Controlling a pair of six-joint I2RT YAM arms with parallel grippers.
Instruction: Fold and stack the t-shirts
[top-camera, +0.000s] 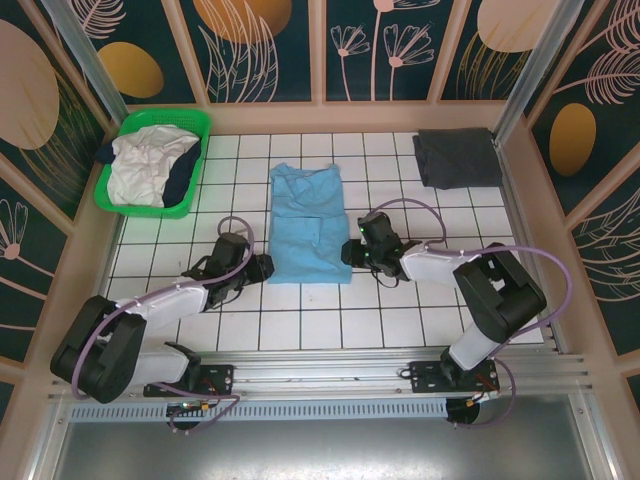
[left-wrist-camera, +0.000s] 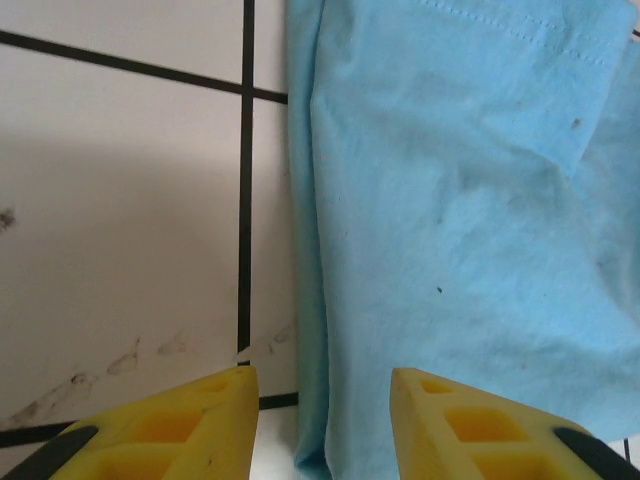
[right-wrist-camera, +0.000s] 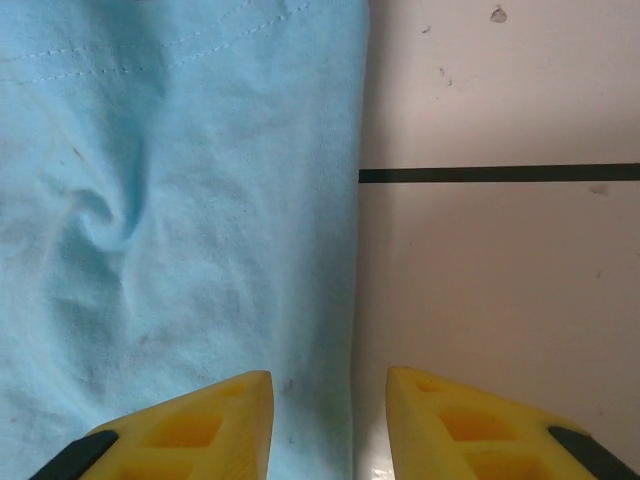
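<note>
Straddling blue t-shirt (top-camera: 308, 225) edges — left tool (left-wrist-camera: 320, 400), right tool (right-wrist-camera: 330, 400)

I work on a white tiled worktop (top-camera: 300, 325) ruled with thin black grid lines, scuffed grey in places up close. A pale wooden frame (top-camera: 330, 112) borders it at the top and sides of the frame. Behind stand dark teal wall panels (top-camera: 275, 45) printed with peach leaves and orange ovals. An aluminium rail (top-camera: 330, 385) runs along the bottom edge. The light is even and soft.
</note>
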